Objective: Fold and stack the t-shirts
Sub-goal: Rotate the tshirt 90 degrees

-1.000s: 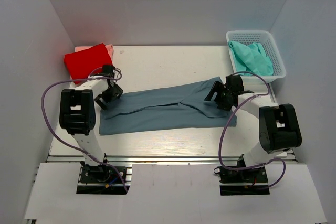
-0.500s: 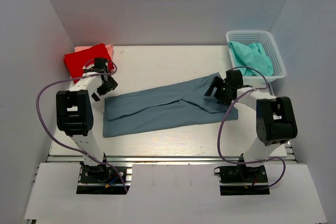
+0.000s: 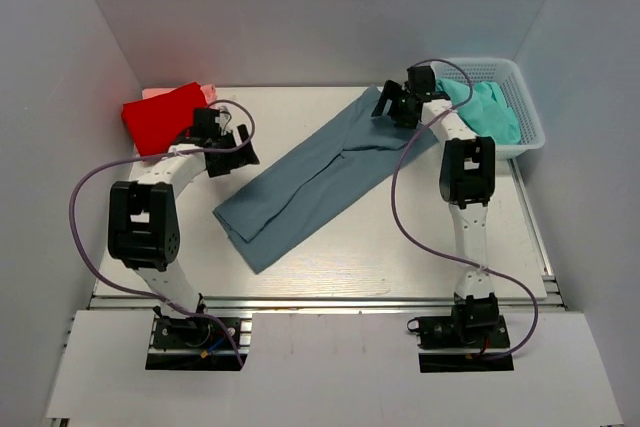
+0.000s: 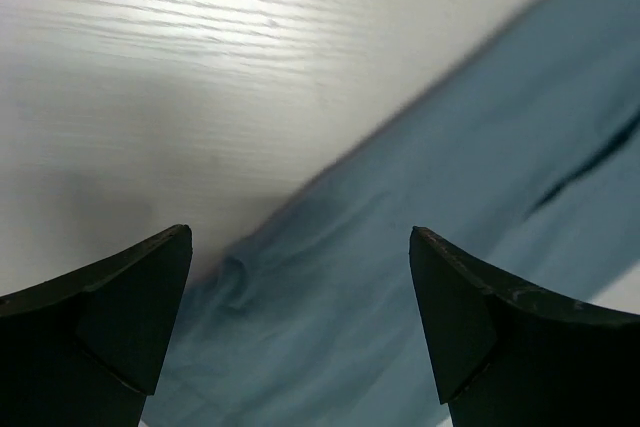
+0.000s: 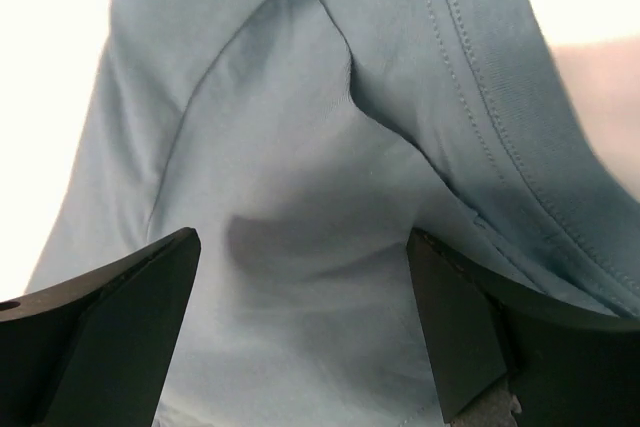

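Note:
A dusty blue-grey t-shirt (image 3: pixel 310 177), folded into a long strip, lies diagonally from the near left to the far right of the table. My left gripper (image 3: pixel 238 155) is open at the strip's left edge, with cloth (image 4: pixel 400 247) below its spread fingers (image 4: pixel 300 237). My right gripper (image 3: pixel 392 107) is open over the strip's far end, with the cloth (image 5: pixel 300 147) bunched between its fingers (image 5: pixel 303 237). A folded red t-shirt (image 3: pixel 160 117) lies on a pink one (image 3: pixel 207 93) at the far left. A teal t-shirt (image 3: pixel 482 112) lies in the basket.
A white plastic mesh basket (image 3: pixel 485 69) stands at the far right corner, just right of my right gripper. Grey walls close the back and both sides. The table's near edge runs in front of the arm bases.
The blue-grey shirt swung from lying across the table to a diagonal. My right arm reached far back with the shirt's right end. My left gripper moved right to the shirt's edge.

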### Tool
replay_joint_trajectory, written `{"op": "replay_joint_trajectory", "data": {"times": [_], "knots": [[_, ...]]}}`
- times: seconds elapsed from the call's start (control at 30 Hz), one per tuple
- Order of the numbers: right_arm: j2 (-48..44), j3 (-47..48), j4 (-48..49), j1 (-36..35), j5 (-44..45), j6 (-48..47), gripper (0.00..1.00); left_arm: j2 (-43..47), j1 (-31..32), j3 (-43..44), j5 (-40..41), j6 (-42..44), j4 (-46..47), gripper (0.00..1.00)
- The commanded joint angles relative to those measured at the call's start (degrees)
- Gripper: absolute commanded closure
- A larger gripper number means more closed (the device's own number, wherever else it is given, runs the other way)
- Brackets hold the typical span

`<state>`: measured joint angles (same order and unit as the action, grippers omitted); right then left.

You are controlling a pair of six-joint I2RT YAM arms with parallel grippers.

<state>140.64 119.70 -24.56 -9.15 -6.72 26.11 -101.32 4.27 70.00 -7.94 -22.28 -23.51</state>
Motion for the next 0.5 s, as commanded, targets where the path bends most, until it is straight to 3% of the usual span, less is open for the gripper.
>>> {"op": "replay_joint_trajectory", "data": {"times": [0.0, 0.07, 0.1, 0.2, 0.47], "knots": [[5.78, 11.32, 2.95, -0.70, -8.99, -4.13, 0.10, 6.13, 2.66, -2.32, -6.72, 6.45, 3.37, 0.00], [3.35, 10.56, 9.48, -1.13, -14.45, -3.35, 0.10, 6.66, 4.86, -3.10, -9.35, 8.99, 3.99, 0.00], [1.67, 5.77, 13.01, -1.48, -15.16, -4.21, 0.10, 6.66, 5.74, -3.11, -9.98, 9.79, 3.47, 0.00], [-7.03, -3.29, 18.31, -2.36, -11.49, -5.02, 0.10, 6.66, 10.13, -3.64, -8.77, 12.95, 1.63, 0.00], [-19.96, -20.34, 11.11, -2.01, -1.37, -5.80, 0.10, 2.09, 22.69, -7.41, 9.78, 16.13, -4.26, 0.00]]}}
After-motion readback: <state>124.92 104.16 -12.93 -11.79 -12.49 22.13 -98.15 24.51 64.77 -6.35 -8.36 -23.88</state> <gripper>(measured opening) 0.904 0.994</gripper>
